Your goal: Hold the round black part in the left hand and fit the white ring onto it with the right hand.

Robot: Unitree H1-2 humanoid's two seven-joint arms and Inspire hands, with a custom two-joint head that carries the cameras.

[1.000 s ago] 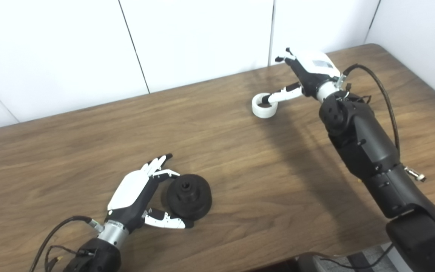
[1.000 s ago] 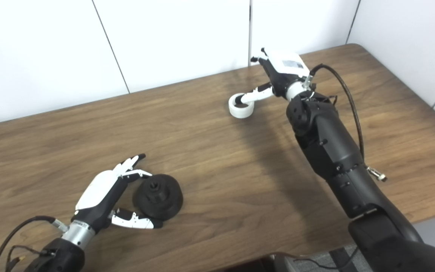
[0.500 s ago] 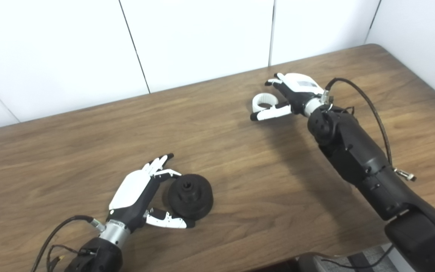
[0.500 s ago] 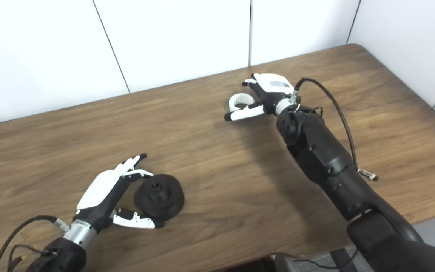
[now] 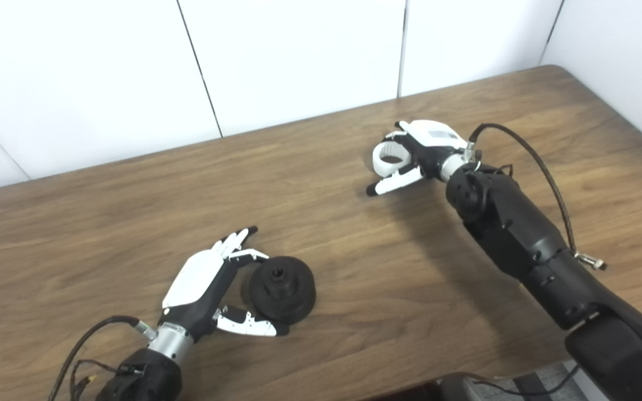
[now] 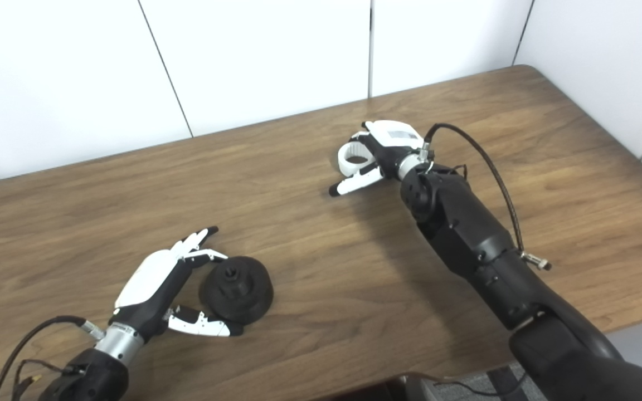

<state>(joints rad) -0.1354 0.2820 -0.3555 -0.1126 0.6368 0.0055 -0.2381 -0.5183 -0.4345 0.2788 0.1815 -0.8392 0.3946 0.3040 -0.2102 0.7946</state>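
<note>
The left hand (image 5: 204, 284) is cupping the round black part (image 5: 282, 288) on the wooden table (image 5: 131, 211), fingers and thumb spread around its near side. Far to the right, the right hand (image 5: 424, 150) is curling its fingers over the white ring (image 5: 386, 156), thumb sticking out below it; whether the ring is lifted I cannot tell.

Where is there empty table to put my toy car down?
The biggest bare patch of table lies in the middle, between the round black part and the white ring. The far left side is bare too. It is crowded near the left hand and the right hand.
</note>
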